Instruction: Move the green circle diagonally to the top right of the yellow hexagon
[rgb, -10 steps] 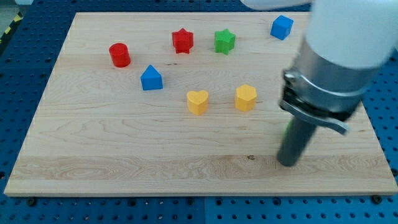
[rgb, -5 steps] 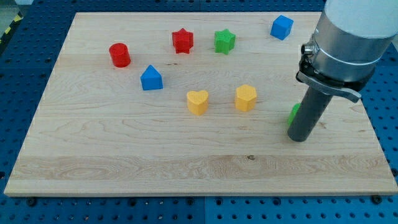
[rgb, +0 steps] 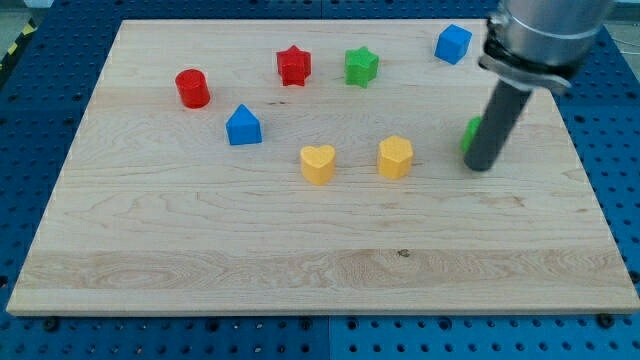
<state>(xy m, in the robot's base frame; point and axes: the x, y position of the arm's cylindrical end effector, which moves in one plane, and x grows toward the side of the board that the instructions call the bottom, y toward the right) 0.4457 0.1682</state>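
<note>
Eight blocks on the board, tip against the green one

Nearest the view's bottom sit the yellow heart (rgb: 318, 164) and the yellow hexagon (rgb: 395, 157), side by side. To the hexagon's right, my tip (rgb: 480, 166) touches the wooden board (rgb: 200, 250), the rod hiding most of the green circle (rgb: 470, 133), which sits slightly above the hexagon's level. No jaws exist on this rod. Farther up lie the blue house-shaped block (rgb: 243, 125), red cylinder (rgb: 192, 88), red star (rgb: 293, 65), green star (rgb: 361, 66) and blue cube (rgb: 452, 43). No writing is readable.
</note>
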